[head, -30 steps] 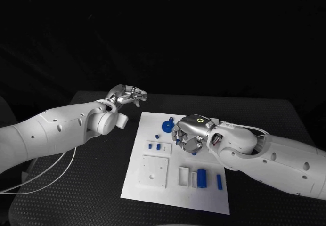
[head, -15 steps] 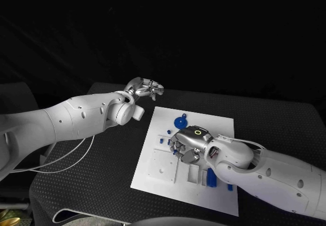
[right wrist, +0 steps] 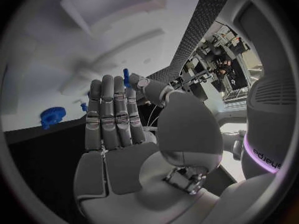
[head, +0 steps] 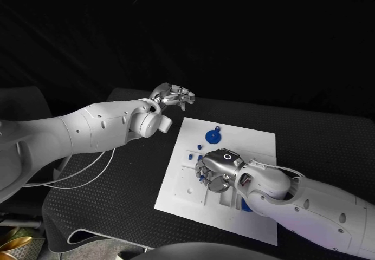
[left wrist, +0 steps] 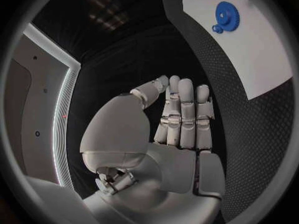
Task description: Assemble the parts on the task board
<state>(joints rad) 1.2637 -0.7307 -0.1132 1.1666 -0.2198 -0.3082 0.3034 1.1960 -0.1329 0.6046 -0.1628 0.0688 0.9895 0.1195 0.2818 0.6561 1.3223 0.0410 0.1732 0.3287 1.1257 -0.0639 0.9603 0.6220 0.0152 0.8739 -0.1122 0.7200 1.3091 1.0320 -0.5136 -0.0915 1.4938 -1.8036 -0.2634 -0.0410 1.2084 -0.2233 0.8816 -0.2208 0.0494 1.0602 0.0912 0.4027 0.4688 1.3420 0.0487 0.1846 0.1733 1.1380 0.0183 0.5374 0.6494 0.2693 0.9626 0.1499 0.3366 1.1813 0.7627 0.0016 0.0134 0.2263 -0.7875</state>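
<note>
The white task board (head: 244,142) lies in the middle of the table, with a blue gear (head: 213,135) near its far edge. My right hand (head: 217,171) hovers low over the board's middle. In the right wrist view its fingers are straight and a small blue peg (right wrist: 126,75) sits pinched between the thumb and a fingertip. Beyond the fingers of that right hand (right wrist: 115,119) the gear (right wrist: 51,117) shows on the board (right wrist: 37,79). My left hand (head: 173,97) floats off the board's far left corner, holding nothing, its fingers extended. From behind this left hand (left wrist: 181,129) the gear (left wrist: 226,16) shows too.
Small blue pegs (head: 191,155) stand left of the right hand. A raised white block (head: 181,187) sits at the board's near left. Another blue piece (head: 246,206) peeks out beneath the right wrist. Black table (head: 117,184) surrounds the board.
The camera has shifted. On the board, my right hand has slid from beside the gear toward the near side, the blue peg moving with its fingers. The left hand keeps its place.
</note>
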